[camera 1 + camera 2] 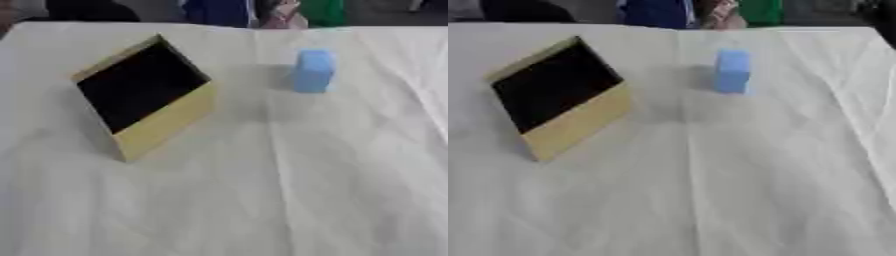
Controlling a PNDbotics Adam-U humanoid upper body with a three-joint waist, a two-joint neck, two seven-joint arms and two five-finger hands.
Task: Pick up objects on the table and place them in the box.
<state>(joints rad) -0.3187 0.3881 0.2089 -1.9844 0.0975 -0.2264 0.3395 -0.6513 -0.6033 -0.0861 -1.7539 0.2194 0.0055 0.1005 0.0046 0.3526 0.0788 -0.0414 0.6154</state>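
A yellow box [166, 122] with a dark open inside stands on the white-covered table, left of centre and turned at an angle. A light blue block [312, 70] stands upright to the right of the box, farther back, apart from it. Neither of my hands shows in either view.
The white cloth [289, 190] covers the whole table, with creases running down the middle and right. At the far edge there are dark, blue and green shapes [324, 12] beyond the table.
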